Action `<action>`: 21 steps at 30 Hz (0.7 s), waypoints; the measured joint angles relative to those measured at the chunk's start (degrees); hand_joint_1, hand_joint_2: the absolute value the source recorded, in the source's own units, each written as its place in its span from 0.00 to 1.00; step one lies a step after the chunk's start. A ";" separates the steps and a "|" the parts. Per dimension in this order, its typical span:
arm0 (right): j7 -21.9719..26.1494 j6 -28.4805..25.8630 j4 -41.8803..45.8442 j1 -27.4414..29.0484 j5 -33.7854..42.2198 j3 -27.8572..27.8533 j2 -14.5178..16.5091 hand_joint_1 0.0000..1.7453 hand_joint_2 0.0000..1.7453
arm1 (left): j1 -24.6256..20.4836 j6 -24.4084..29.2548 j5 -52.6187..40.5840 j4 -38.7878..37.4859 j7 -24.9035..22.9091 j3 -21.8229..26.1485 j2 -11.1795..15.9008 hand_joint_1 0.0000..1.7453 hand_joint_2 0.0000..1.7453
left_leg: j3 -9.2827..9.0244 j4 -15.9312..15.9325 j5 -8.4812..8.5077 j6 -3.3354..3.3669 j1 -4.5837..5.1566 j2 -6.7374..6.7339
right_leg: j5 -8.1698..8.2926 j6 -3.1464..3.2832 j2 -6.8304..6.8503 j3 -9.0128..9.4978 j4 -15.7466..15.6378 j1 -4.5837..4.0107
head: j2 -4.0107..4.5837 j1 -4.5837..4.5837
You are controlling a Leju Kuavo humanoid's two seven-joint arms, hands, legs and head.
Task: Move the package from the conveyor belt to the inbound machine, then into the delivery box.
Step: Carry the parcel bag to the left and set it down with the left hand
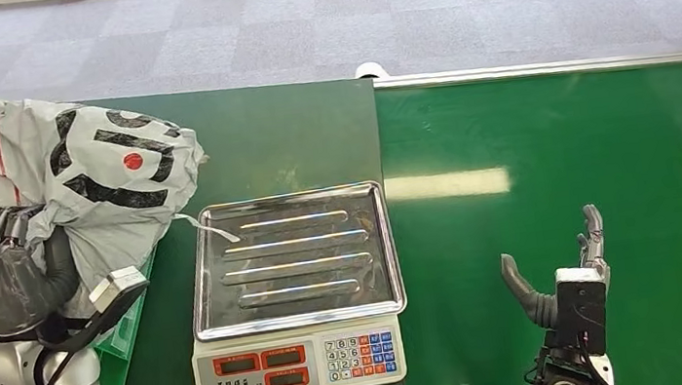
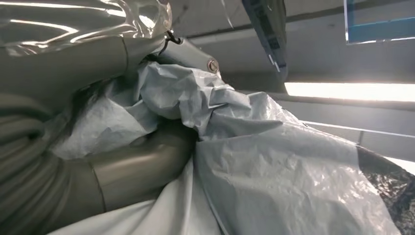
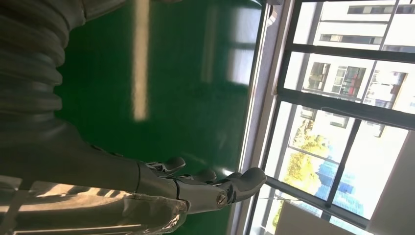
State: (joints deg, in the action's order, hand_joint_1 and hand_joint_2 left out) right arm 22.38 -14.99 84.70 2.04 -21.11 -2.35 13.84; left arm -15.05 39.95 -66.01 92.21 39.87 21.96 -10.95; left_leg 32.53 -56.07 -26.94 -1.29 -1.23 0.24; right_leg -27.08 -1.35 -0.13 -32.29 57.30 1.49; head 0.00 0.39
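From the head view I am seeing one package [image 1: 70, 172] being gripped by my left hand [image 1: 4, 278], just left of one scale [image 1: 295, 291]; my right hand [image 1: 563, 273] is hanging open over the conveyor belt [image 1: 607, 150]. At the left wrist, fingers [image 2: 142, 164] are digging into grey plastic. At the right wrist, fingers [image 3: 205, 188] are spreading, holding nothing.

A: Even, bright overhead light; a ceiling lamp glares as a pale bar on the green conveyor belt [image 1: 562, 185], and the scale tray [image 1: 296, 257] shines.

B: The right wrist view's windows [image 3: 342, 107] are blown out; the nearby right hand is soft.
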 joint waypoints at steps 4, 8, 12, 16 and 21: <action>-0.34 -0.28 -0.06 0.04 -0.35 0.04 -0.04 0.00 1.00 | -0.68 0.00 -4.22 0.59 0.01 6.40 -0.43 1.00 1.00 | -0.01 0.00 0.00 0.00 -0.01 -0.01 | 0.00 0.00 0.00 -0.04 0.00 0.00 | 0.00 0.02; -0.86 -0.21 -0.06 0.26 -1.30 -0.05 -0.04 0.00 1.00 | -2.42 0.00 -10.12 -0.25 -0.83 12.19 -0.52 1.00 1.00 | -0.01 0.00 0.00 -0.01 -0.03 0.01 | 0.00 0.01 0.00 -0.04 0.00 -0.02 | 0.00 0.02; -1.35 -0.10 0.24 0.65 -1.95 -0.26 -0.02 0.00 1.00 | -3.81 0.00 -18.24 -4.28 -11.73 14.94 1.14 1.00 1.00 | -0.01 0.00 0.00 0.00 -0.03 -0.02 | 0.00 0.01 -0.01 -0.05 0.00 -0.02 | 0.00 0.01; -1.56 0.31 0.78 0.97 -2.40 -0.53 -0.02 0.00 1.00 | -3.60 -0.02 -22.20 -10.17 -24.15 12.94 5.09 1.00 1.00 | -0.01 -0.01 0.00 -0.01 -0.02 0.00 | 0.00 0.00 0.01 -0.06 0.00 -0.01 | 0.00 -0.01; -1.68 1.33 1.45 1.19 -3.08 -1.07 -0.02 0.00 1.00 | -3.17 -4.21 -23.78 -20.24 -35.26 5.90 10.71 1.00 1.00 | -0.01 0.00 0.00 -0.01 -0.02 -0.02 | 0.00 0.01 -0.01 -0.06 0.00 -0.01 | 0.00 0.01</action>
State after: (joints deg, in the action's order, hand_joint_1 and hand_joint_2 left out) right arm 20.70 -13.66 86.15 3.23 -24.20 -3.43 13.81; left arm -18.22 35.75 -89.79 71.97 4.60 27.86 -0.24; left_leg 32.52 -56.07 -26.94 -1.29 -1.26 0.22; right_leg -27.08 -1.34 -0.14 -32.36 57.31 1.47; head 0.00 0.39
